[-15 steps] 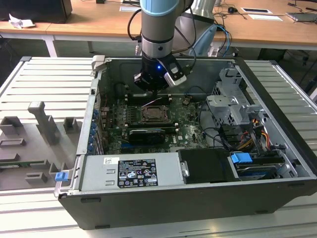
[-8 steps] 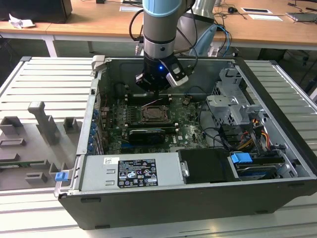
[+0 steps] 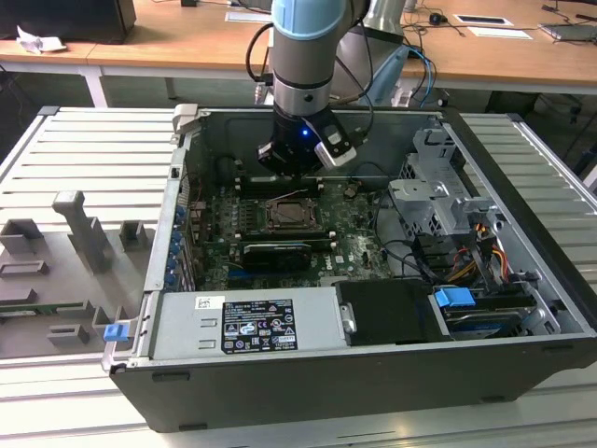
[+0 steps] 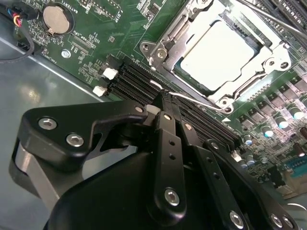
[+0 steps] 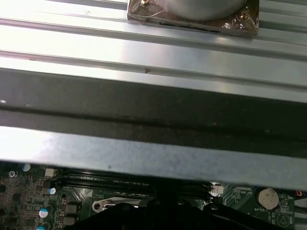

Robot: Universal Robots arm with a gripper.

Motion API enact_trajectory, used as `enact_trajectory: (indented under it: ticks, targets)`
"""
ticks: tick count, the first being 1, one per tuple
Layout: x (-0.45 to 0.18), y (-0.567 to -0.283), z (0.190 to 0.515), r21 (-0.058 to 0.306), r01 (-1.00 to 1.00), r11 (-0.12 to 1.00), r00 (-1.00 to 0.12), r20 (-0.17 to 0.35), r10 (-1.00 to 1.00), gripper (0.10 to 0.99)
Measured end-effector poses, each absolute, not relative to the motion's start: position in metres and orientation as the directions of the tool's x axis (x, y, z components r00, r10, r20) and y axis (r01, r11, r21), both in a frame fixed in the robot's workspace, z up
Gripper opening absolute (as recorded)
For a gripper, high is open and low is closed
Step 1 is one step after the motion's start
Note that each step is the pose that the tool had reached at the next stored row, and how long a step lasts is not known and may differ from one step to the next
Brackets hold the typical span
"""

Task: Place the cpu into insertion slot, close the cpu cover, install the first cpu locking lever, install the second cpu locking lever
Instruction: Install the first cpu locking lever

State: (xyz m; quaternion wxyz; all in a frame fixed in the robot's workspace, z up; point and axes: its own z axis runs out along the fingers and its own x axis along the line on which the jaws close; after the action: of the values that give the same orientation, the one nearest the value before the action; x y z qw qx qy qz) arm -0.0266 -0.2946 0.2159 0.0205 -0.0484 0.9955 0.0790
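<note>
The cpu (image 4: 218, 50) lies flat in the insertion slot (image 3: 297, 217), its pale metal top showing through the opening of the cpu cover (image 4: 165, 36). The cover lies down over the socket. A thin wire locking lever (image 4: 192, 99) runs along the socket's edge nearest the gripper. A second lever rod (image 4: 273, 21) crosses the far side. My gripper (image 4: 165, 98) is shut, and its joined fingertips rest at the near lever's wire. In the exterior view the gripper (image 3: 297, 182) hangs just behind the socket inside the open computer case.
Black memory slots (image 4: 129, 81) lie between the gripper and the socket, with a coin battery (image 4: 56, 18) beyond. A power supply (image 3: 247, 322), drive cage (image 3: 438, 201) and cables (image 3: 466, 261) crowd the case. The case wall (image 5: 144, 110) stands close. Grey fixtures (image 3: 84, 233) sit on the slatted table.
</note>
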Motion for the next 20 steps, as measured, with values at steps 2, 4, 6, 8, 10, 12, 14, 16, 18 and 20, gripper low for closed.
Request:
enact_trajectory:
  ticks: [2,4,6,8,10,12,14,16,18,20]
  targets:
    - [-0.025,-0.295,0.214,0.155,-0.098,0.983,-0.995,-0.048,-0.091,0.106]
    - [-0.025,-0.296,0.213,0.155,-0.098,0.983,-0.995,-0.049,-0.091,0.106]
    - [-0.025,-0.296,0.211,0.155,-0.098,0.983,-0.995,-0.049,-0.091,0.106]
    - [-0.024,-0.297,0.208,0.155,-0.098,0.983,-0.995,-0.048,-0.091,0.106]
    - [-0.023,-0.297,0.206,0.155,-0.098,0.983,-0.995,-0.048,-0.091,0.106]
    - [-0.023,-0.297,0.204,0.155,-0.098,0.983,-0.995,-0.049,-0.091,0.106]
    - [-0.022,-0.297,0.203,0.155,-0.098,0.983,-0.995,-0.048,-0.091,0.106]
    - [-0.022,-0.297,0.203,0.152,-0.097,0.984,-0.995,-0.048,-0.091,0.106]
    - [-0.022,-0.297,0.202,0.149,-0.097,0.984,-0.995,-0.048,-0.091,0.106]
    - [-0.022,-0.297,0.202,0.145,-0.097,0.985,-0.995,-0.048,-0.091,0.106]
